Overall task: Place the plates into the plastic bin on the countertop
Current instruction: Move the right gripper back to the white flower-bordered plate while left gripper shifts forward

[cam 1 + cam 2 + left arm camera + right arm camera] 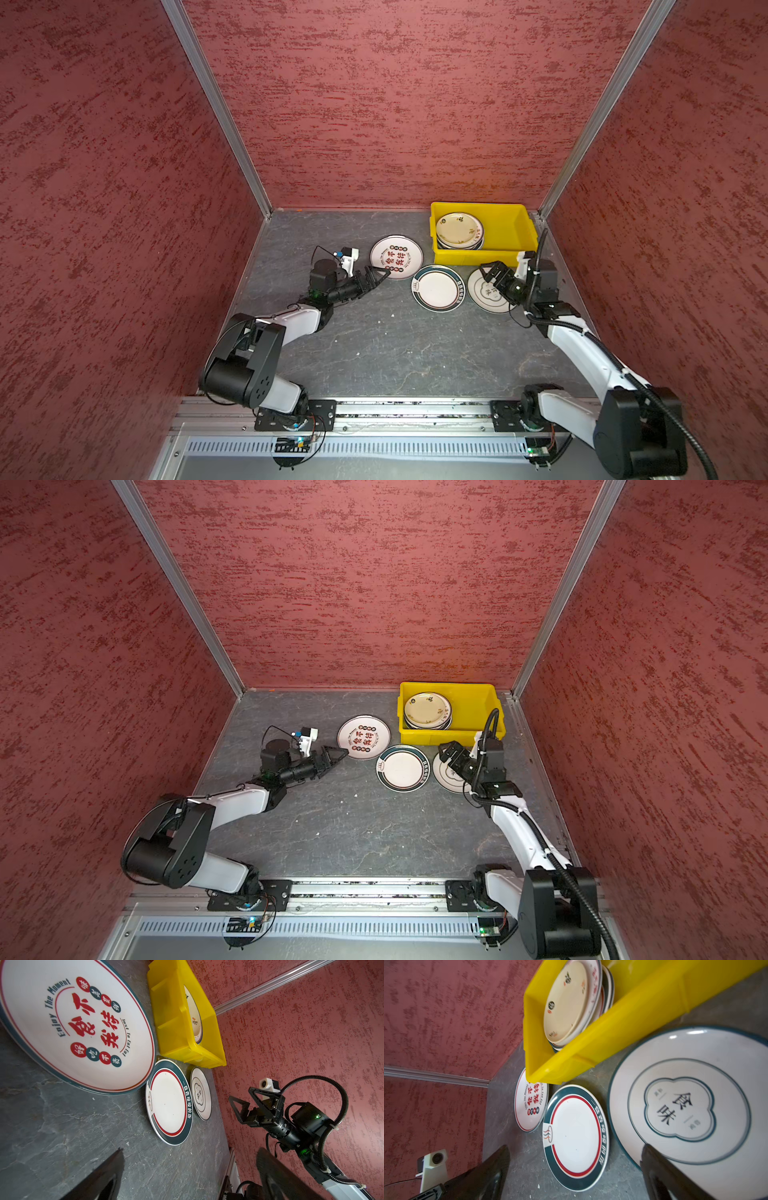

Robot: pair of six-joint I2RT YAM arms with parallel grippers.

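Rail point(415, 409): ran along the near edge and carried both arm bases.
Countertop point(395, 345): dark grey with pale veins, stretched from the rail to the far wall.
Left gripper point(380, 276): hung on the left and pointed right toward the red-character plate point(397, 257); jaws spread wide, gripped nothing; tips above that plate's near-left rim, not touching it.
Right gripper point(490, 274): hung over the cloud-motif plate point(482, 300) on the right; jaws spread wide, nothing between them.
Cloud-motif plate: lay flat on the countertop, just on the near side of the bin, partly hidden by the right gripper.
Green-rimmed plate point(437, 288): lay flat just left of the cloud-motif plate.
Red-character plate: lay flat a little farther and more to the left, just beside the bin's left wall.
Plastic bin point(505, 232): yellow, stood at the far right, close to the far wall.
Stacked plates point(459, 228): sat in the bin's left half with a cream plate on top; number not possible to tell.
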